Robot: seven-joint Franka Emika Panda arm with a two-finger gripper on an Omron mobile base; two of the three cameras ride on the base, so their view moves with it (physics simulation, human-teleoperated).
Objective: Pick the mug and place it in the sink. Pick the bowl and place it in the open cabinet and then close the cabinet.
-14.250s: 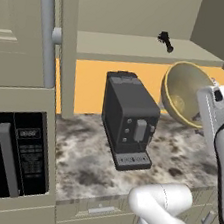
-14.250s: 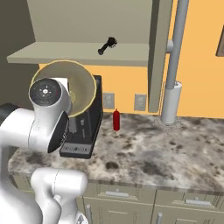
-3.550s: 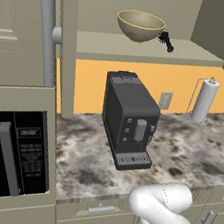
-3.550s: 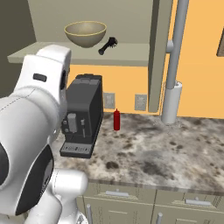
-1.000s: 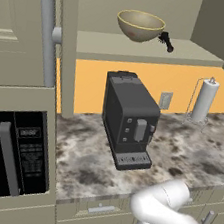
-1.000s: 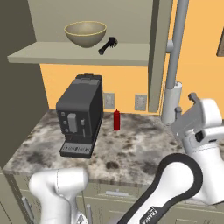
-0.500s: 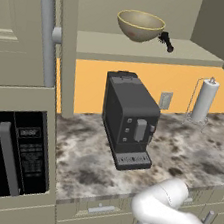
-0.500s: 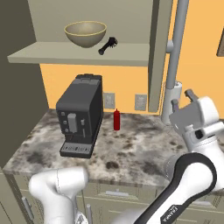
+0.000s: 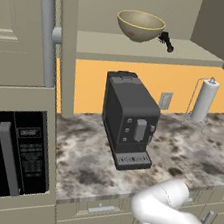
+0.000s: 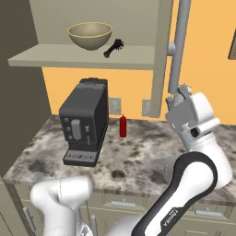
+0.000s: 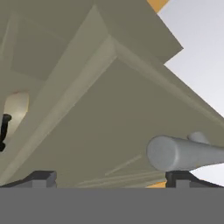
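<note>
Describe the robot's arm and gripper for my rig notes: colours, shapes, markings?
The arm has glossy white rounded links with dark joints; a black curved section carries small white lettering, too small to read. The gripper is a boxy white hand; the hand view shows two small dark fingertips. No cables visible.

The arm (image 10: 193,184) is made of smooth, rounded white shells, glossy and tube-like, with a dark grey to black band along one link that carries small pale lettering. The joints between the shells are dark. Its head is a blocky white housing with a small dark round spot on its side. The claw (image 11: 111,177) ends in two small dark, flat-topped finger tips (image 11: 41,177).
</note>
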